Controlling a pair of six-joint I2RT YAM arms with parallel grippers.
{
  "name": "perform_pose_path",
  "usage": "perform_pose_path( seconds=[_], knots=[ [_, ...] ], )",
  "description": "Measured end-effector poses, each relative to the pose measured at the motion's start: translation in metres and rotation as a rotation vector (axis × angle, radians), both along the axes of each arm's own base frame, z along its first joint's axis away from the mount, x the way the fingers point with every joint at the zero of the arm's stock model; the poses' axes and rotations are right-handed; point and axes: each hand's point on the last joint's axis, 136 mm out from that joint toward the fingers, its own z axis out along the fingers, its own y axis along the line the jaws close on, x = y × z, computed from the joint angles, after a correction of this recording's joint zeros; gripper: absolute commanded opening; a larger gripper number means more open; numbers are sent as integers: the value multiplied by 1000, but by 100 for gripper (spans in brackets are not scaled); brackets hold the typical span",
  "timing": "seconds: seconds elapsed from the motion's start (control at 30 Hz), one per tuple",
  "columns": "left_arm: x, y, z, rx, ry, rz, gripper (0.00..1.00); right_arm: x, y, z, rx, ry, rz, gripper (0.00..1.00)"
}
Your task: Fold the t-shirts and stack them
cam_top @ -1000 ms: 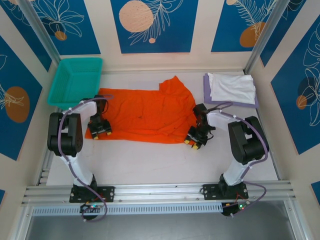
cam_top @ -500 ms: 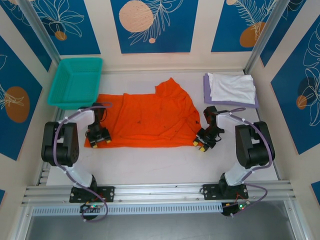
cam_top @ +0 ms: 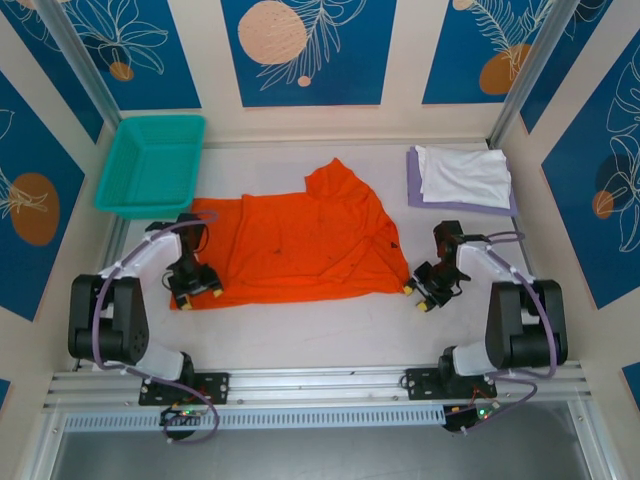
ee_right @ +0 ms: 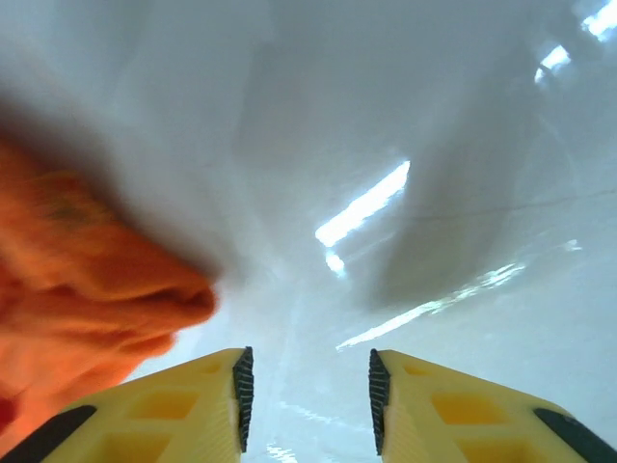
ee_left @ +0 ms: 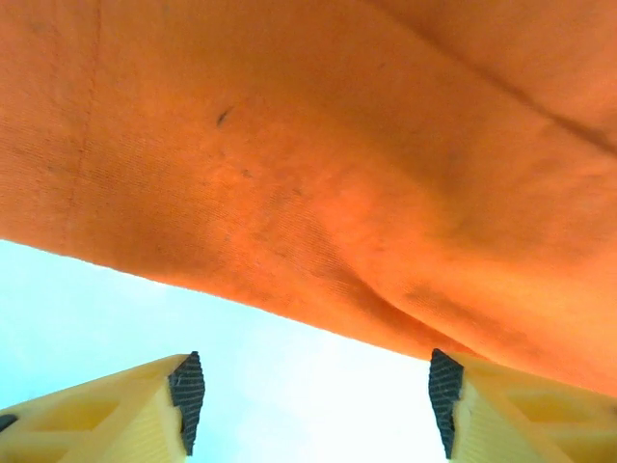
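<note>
The orange t-shirt [cam_top: 300, 245] lies spread flat in the middle of the table, one sleeve bunched up at its far side. My left gripper [cam_top: 200, 293] hovers at its near left corner, open and empty. In the left wrist view the shirt's hem [ee_left: 318, 193] runs just ahead of that gripper [ee_left: 313, 405]. My right gripper [cam_top: 417, 297] stands open just off the shirt's near right corner, nothing between its fingers [ee_right: 307, 400], and the orange cloth [ee_right: 87, 299] lies to its left. A folded white t-shirt [cam_top: 465, 175] rests on a folded lavender one [cam_top: 413, 188] at the back right.
A teal mesh basket [cam_top: 150, 165] stands at the back left, close to the orange shirt's far left corner. Bare white table [cam_top: 320, 330] stretches between the shirt's near hem and the arm bases. Frame posts and patterned walls close in the sides.
Both grippers drew toward the near edge, the right one also outward. The right gripper came off the shirt's corner and now sits beside it. The left jaws opened wider.
</note>
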Motion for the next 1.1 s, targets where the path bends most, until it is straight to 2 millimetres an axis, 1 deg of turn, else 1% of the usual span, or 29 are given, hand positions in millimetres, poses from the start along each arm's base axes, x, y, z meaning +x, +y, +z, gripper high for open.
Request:
perform_pose_path(
  seconds=[0.1,0.13,0.17,0.2,0.23,0.3,0.37,0.43,0.47,0.53,0.6,0.67,0.73,0.83,0.97,1.0,1.1],
  knots=[
    [29,-14,25,-31,-100,-39,71,13,9,20,16,-118,31,44],
    [39,-24,34,-51,-140,-65,71,17,13,25,27,-141,41,45],
    [51,-43,47,-94,-199,-118,72,22,17,29,41,-161,52,45],
    [58,-59,55,-126,-234,-162,73,27,21,32,54,-171,61,44],
    [64,-82,64,-172,-275,-228,74,30,25,34,65,-174,70,45],
    [70,-132,80,-247,-327,-383,76,39,33,35,83,-178,97,44],
    [71,-184,88,-312,-361,-550,78,46,43,33,101,-172,137,43],
    [66,-227,83,-347,-358,-697,79,49,52,30,120,-157,169,40],
    [63,-246,77,-353,-348,-763,79,51,55,27,127,-149,183,39],
    [56,-279,63,-356,-328,-887,78,53,61,21,139,-123,202,35],
    [52,-304,47,-350,-307,-981,75,57,63,14,145,-100,209,33],
    [47,-323,35,-338,-290,-1065,73,59,63,9,143,-82,212,32],
    [46,-338,28,-322,-285,-1135,70,60,63,4,147,-68,212,32],
    [46,-355,26,-294,-303,-1221,66,60,63,-1,156,-50,206,31],
    [47,-360,25,-249,-313,-1284,63,62,64,-5,173,-42,198,31],
    [47,-359,22,-238,-309,-1291,61,63,64,-6,178,-42,197,31],
    [47,-355,11,-207,-282,-1313,60,64,65,-9,194,-36,190,31]
  ],
)
